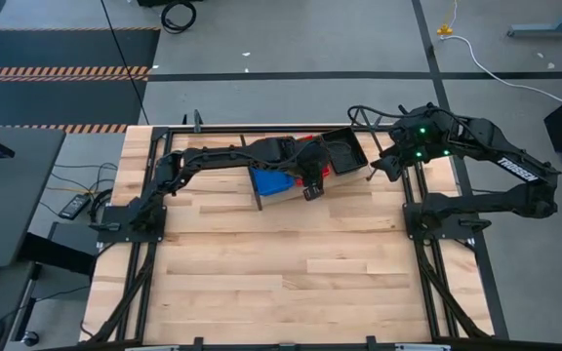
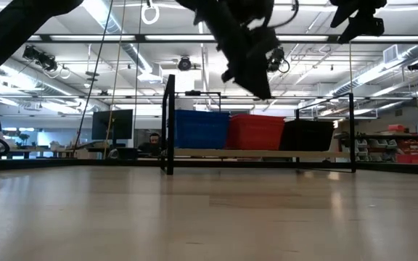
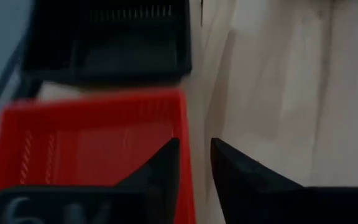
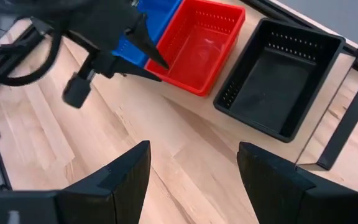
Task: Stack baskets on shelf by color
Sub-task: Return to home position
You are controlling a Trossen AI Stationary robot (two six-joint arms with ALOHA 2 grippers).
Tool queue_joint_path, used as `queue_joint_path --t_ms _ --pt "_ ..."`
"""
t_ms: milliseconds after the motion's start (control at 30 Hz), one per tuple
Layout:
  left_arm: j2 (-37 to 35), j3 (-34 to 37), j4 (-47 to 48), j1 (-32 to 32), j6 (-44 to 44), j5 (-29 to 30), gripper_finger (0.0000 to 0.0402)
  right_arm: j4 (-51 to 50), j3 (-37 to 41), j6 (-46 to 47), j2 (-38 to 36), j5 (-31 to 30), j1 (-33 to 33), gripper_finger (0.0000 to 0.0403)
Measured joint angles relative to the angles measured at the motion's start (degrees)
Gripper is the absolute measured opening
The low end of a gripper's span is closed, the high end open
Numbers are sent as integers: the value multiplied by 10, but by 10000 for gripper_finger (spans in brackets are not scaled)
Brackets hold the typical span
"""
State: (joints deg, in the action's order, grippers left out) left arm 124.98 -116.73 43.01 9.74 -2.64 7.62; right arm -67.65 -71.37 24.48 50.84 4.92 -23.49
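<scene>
The baskets sit side by side on the shelf [image 2: 252, 154]: a blue stack [image 2: 202, 129], a red stack [image 2: 256, 132] and a black stack [image 2: 307, 134]. My left gripper [image 3: 195, 149] hovers above the red basket's [image 3: 92, 143] edge, its fingers a narrow gap apart with nothing between them. The low view shows it [image 2: 261, 85] clear above the baskets. My right gripper [image 4: 194, 162] is partly open, high over the table on the near side of the black basket [image 4: 278, 74], and holds nothing. In the high view the left arm hides much of the red basket [image 1: 322, 168].
The shelf's black wire frame ends [image 2: 169, 123] [image 2: 352, 119] stand at both sides of the basket row. Bare wooden tabletop [image 1: 291, 263] stretches toward the near edge. Both arm bases [image 1: 125, 216] [image 1: 437, 213] stand at the table's sides. A person [image 2: 153, 141] shows far behind.
</scene>
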Motion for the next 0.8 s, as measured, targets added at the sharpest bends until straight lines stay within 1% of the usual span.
queue_joint_path --t_ms 200,367,467,500,633,800 --pt "-7 -80 44 -7 6 0 97 -1 0 0 -12 0 0 245" --pt "-7 -138 82 -14 14 0 89 -1 0 -1 -21 -22 0 245" --pt "-6 -178 114 -17 7 0 83 0 0 -5 -22 -23 0 245" --pt "-9 -184 119 -19 2 0 80 0 0 -6 -22 -21 0 245" --pt "-61 -167 137 -29 -12 -2 60 1 0 -6 -26 -19 0 241" --pt "-136 -168 157 -26 -7 1 9 26 0 -20 -47 -24 0 222"
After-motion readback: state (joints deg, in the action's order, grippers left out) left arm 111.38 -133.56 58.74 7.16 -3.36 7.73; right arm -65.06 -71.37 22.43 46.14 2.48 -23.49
